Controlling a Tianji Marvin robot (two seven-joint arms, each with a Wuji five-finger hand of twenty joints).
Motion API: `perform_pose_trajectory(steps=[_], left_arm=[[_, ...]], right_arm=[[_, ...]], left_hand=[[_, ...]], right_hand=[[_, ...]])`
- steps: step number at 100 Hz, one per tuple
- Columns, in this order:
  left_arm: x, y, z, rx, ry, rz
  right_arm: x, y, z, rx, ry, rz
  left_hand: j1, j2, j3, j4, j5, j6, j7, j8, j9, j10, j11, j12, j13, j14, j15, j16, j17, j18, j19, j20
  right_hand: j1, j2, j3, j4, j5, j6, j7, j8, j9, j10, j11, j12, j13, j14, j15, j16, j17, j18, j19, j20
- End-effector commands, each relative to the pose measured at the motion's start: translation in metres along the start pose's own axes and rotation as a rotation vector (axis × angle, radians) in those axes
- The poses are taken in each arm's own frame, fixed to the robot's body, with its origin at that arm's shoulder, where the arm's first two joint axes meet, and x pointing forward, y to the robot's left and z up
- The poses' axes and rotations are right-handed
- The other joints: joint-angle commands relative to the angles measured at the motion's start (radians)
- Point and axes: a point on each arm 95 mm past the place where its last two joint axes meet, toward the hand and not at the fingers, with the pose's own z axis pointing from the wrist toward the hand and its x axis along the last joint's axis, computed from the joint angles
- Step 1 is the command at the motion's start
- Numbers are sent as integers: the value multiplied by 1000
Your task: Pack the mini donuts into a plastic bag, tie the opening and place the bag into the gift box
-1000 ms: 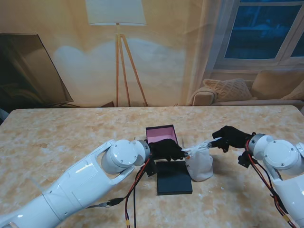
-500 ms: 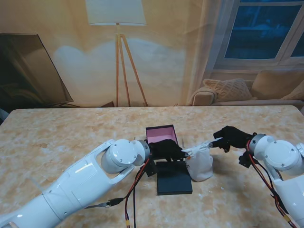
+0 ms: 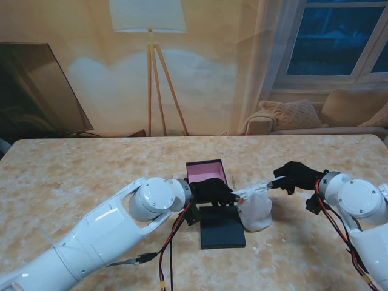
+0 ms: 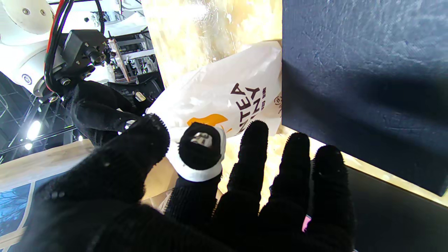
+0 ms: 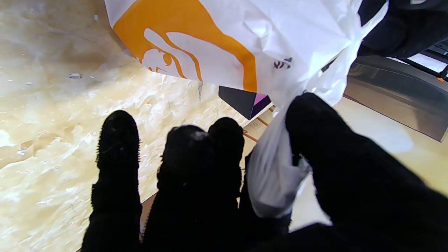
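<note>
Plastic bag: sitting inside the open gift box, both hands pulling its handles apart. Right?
Not inside. The stand view shows the plastic bag on the table to the right of the black lid, with the open gift box farther away. The left hand and right hand do each hold a handle, pulled apart.

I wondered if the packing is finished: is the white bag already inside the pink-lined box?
No: in the stand view the white bag sits on the table right of the black lid, outside the open gift box.
</note>
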Motion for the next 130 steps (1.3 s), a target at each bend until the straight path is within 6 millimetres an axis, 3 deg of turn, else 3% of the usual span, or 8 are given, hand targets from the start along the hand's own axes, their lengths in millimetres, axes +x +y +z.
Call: perform_pose_trajectory(steps=[1,130], left_arm=[[-10,-1,-3,-14,-25,-4],[-9,-1,-3,-49,-28,-6]], right_arm=[[-8,-1,-2,6,-22,2],[-17,3,-1,-22,-49,-18]], left_hand=[[-2,-6,-20,8,86,76,65,-2,18,-16,15,12,23,10,20,21,3,11,22,21],[5,5,-43,9,84,81,64,-2,33,-20,24,19,34,9,26,26,8,13,29,21]], right_hand=[[22,13,27,19,60,22,134,6,27,14,30,35,30,-36,17,37,-4,8,21,13],[23,17,31,21,62,33,139,7,29,20,40,38,33,-35,31,39,-3,9,25,14]])
